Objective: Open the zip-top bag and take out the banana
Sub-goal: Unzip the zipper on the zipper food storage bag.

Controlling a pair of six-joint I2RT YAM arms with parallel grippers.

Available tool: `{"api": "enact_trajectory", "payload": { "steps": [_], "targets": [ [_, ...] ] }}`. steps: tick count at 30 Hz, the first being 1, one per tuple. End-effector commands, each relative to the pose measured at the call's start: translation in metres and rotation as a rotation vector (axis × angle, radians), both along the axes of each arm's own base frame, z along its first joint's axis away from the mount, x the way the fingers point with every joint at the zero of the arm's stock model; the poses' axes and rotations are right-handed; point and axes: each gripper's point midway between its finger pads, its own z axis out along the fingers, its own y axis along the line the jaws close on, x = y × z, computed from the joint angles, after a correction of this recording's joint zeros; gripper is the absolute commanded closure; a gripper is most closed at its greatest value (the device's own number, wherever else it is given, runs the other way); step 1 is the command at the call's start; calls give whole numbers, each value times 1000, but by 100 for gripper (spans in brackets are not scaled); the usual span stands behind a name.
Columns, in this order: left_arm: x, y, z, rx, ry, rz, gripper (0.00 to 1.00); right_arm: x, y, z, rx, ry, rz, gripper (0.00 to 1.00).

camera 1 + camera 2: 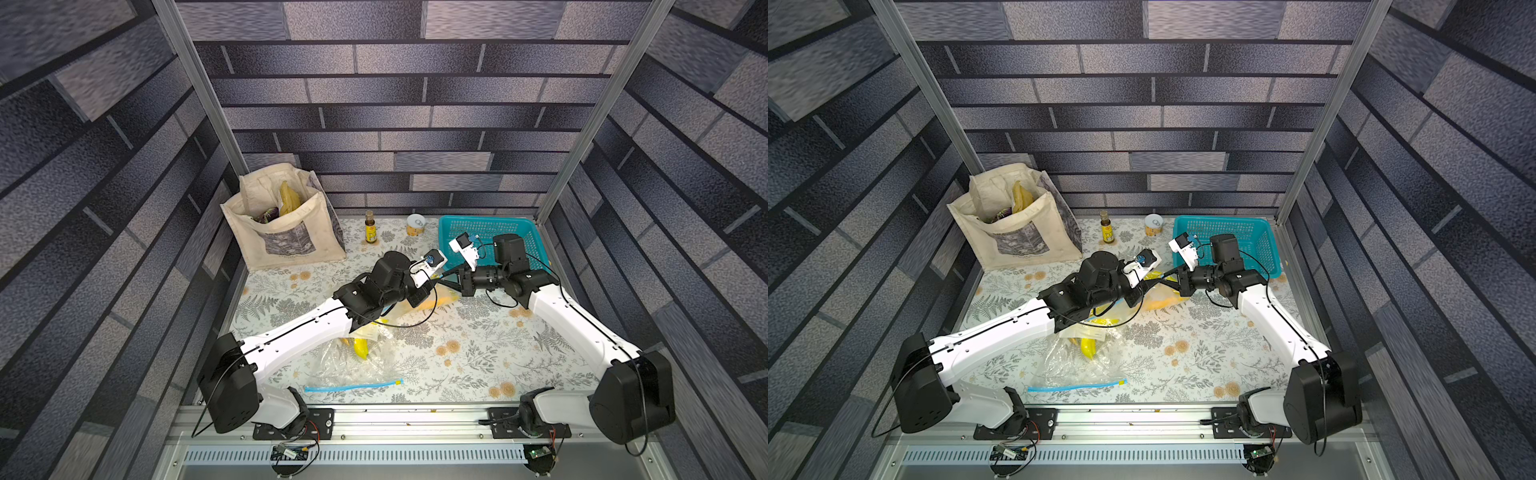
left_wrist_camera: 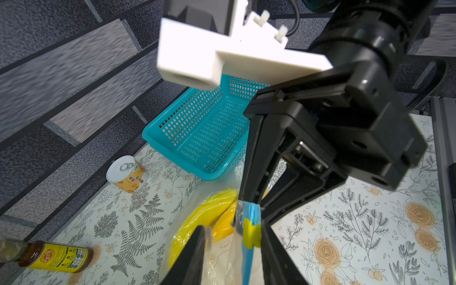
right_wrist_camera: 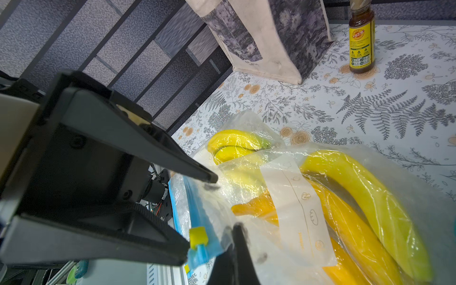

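Conceivably the left jaws (parted, merely straddling the yellow slider (image 3: 197, 235)) could close off-centre and lose it, or the slick zip-top bag (image 3: 296, 197), hanging with the banana (image 3: 357, 182) inside, could slip from the right jaws clenched on its zip edge.

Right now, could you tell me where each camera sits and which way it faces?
Both top views: high behind the robot, looking down over the table; left arm and right arm show.
Left wrist: along the open left gripper towards the right gripper and basket.
Right wrist: along the shut right gripper towards the zip-top bag and tote.
Shared: both wrist views show the yellow slider.
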Motion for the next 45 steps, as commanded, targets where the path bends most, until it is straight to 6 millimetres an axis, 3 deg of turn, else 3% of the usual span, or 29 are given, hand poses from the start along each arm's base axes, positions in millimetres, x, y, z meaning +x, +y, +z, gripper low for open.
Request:
{"api": "enact_trajectory", "payload": {
  "steps": [1,10,21,34,45],
  "targets": [
    [4,-4,12,3,-39,-3,62,2,3,21,22,-36,23,100],
    [3,-10,5,15,-17,-27,61,3,4,22,24,-27,28,100],
    [5,-10,12,5,-45,-20,61,-1,3,16,9,-7,41,100],
    [4,-13,4,35,-34,-34,77,0,4,18,12,0,41,100],
    [2,-4,4,35,-39,-11,85,-3,3,18,16,3,50,100]
  ]
}}
